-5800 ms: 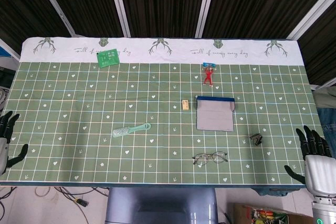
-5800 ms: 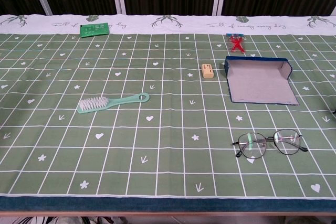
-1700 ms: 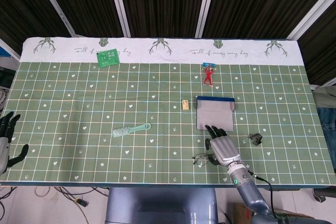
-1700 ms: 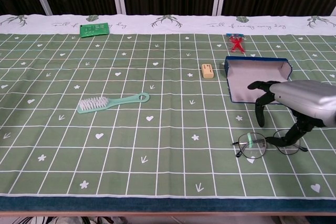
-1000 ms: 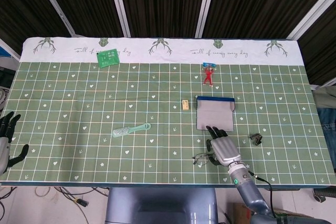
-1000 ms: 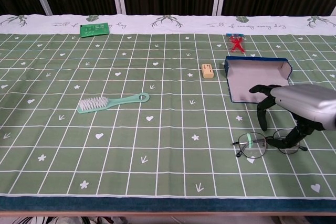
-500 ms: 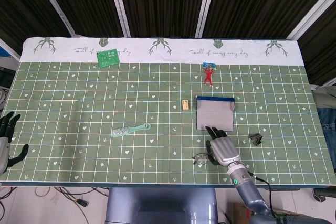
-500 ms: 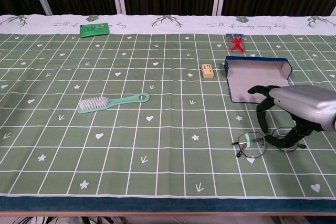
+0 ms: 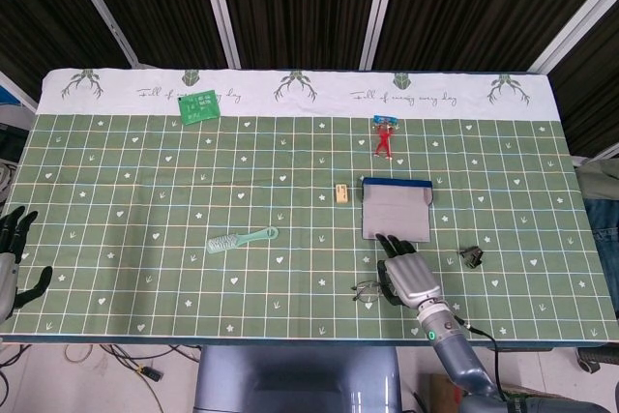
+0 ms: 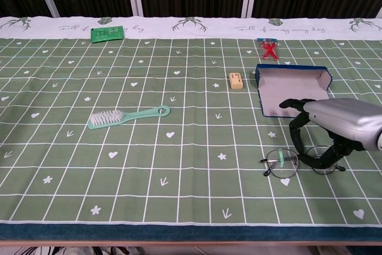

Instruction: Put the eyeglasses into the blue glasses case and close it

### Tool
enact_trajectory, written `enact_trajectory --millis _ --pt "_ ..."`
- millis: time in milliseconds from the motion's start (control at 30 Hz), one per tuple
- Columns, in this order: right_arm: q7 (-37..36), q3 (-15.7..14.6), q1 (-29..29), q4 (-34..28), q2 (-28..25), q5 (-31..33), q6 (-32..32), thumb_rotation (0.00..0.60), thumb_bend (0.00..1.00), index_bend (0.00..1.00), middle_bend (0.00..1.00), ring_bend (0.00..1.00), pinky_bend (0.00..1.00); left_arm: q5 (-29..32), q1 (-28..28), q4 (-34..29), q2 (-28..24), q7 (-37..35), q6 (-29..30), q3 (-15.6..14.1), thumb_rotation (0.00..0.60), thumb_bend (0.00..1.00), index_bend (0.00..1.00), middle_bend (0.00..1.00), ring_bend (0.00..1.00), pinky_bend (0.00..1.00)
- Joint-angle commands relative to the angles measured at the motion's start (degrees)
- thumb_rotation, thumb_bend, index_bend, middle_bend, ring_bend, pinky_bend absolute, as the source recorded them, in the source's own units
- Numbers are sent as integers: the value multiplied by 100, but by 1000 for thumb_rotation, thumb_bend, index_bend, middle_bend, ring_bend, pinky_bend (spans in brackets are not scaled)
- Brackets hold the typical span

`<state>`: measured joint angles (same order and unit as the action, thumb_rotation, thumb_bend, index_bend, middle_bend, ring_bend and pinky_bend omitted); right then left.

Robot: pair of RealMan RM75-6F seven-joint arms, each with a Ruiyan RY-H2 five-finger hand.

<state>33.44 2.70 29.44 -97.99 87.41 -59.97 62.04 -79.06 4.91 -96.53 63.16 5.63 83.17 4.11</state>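
Note:
The thin-framed eyeglasses (image 10: pixel 279 162) lie on the green cloth near the front edge, right of centre. My right hand (image 10: pixel 340 120) arches over their right half, and a fingertip and the thumb pinch the frame near the bridge. In the head view the right hand (image 9: pixel 408 280) hides all but the left lens of the eyeglasses (image 9: pixel 366 289). The blue glasses case (image 10: pixel 295 91) lies open just behind them, its grey lining up and nothing in it; the case (image 9: pixel 395 210) also shows in the head view. My left hand (image 9: pixel 12 258) hangs off the table's left edge, fingers apart and holding nothing.
A mint brush (image 10: pixel 128 116) lies left of centre. A tan eraser (image 10: pixel 236 80) sits just left of the case. Behind the case is a red clip (image 10: pixel 270 49). A green card (image 10: pixel 107 33) lies at the back left. A small black clip (image 9: pixel 472 257) is right of my hand.
My right hand came in from the right edge and lowered over the eyeglasses. In the last half second its fingers tightened and the glasses slid slightly left.

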Motion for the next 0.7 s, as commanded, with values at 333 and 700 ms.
enact_trajectory --millis 333,700 --pt "4 -13 19 -15 -1 33 4 600 510 624 8 49 137 28 5 -32 -19 27 -31 -5 600 357 19 0 0 0" --pt "-189 137 90 -175 -171 21 -25 600 520 640 8 49 136 19 2 -32 -25 -11 -22 -4 600 357 19 0 0 0"
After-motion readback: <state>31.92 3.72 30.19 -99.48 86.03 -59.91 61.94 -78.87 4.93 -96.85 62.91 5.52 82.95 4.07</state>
